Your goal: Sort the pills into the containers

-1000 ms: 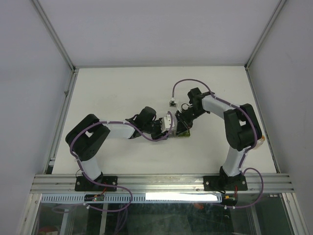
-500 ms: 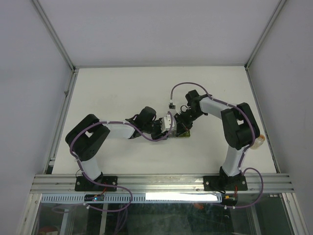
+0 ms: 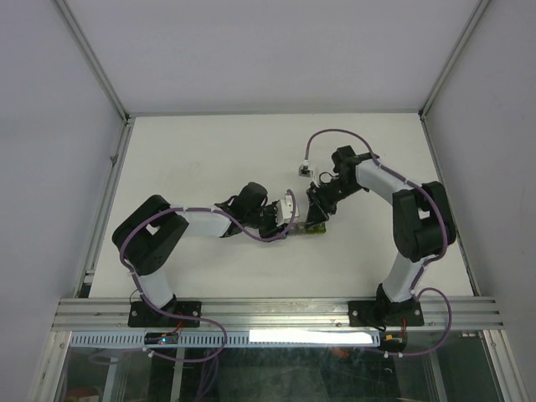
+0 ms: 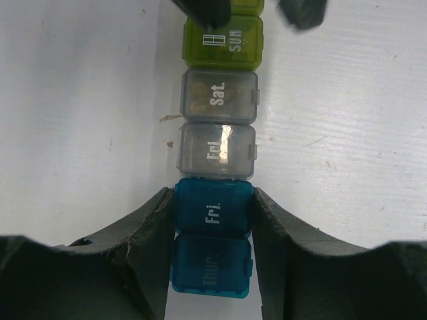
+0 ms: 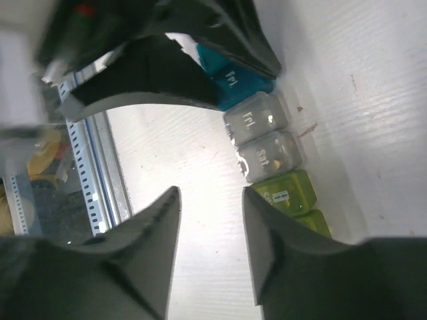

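Left hand (image 4: 213, 217) clenched on the containers (image 4: 219, 107), right hand (image 5: 210, 223) spread open at their green end.

The containers lie flat on the white worktop (image 4: 347, 133) near its middle, between the two arms. They form one joined row running teal, blue, two grey, olive and yellow-green, with the lids up. The left hand grips the blue box marked "Fri.", one finger pressed on each side wall. The right hand hovers by the olive and yellow-green boxes with nothing between its fingers; whether a fingertip touches the row cannot be told.

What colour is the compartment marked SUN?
The SUN compartment is yellow-green, and it shows best in the left wrist view.
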You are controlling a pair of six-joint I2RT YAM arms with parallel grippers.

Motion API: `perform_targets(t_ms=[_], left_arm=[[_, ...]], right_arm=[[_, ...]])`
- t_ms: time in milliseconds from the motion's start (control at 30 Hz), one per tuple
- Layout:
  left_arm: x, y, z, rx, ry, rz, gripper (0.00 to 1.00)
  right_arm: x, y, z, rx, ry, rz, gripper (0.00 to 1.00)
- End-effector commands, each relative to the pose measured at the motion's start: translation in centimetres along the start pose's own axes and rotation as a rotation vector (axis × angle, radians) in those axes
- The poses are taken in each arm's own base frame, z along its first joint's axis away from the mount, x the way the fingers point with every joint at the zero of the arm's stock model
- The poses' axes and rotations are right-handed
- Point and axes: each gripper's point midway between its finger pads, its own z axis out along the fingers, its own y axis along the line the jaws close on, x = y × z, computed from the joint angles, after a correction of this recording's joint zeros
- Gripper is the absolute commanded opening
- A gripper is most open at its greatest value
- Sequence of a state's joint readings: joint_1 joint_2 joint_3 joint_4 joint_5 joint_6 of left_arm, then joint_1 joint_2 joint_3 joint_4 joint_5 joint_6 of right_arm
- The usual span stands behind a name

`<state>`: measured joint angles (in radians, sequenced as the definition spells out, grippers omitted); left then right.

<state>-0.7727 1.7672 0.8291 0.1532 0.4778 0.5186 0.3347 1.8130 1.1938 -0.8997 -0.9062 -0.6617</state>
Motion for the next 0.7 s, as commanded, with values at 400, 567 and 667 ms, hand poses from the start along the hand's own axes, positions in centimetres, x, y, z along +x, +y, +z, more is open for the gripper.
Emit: perform_targets(t_ms=[400, 567, 667], left_arm=[[-9.0, 0.0, -4.6, -0.084, -0.308, 0.016, 0.79], [-12.4, -1.3, -9.8, -0.159, -0.511, -0.026, 0.86], [-12.9, -1.9, -12.6, -0.209, -0.628, -0.101, 0.97]], right_arm=[[0.8, 6.0, -5.6, 0.062, -0.172, -0.786, 0.80], [1.4, 6.0, -5.5, 0.096, -0.161, -1.016, 0.88], [0.6, 5.1, -5.4, 0.127, -0.153, -1.047, 0.92]])
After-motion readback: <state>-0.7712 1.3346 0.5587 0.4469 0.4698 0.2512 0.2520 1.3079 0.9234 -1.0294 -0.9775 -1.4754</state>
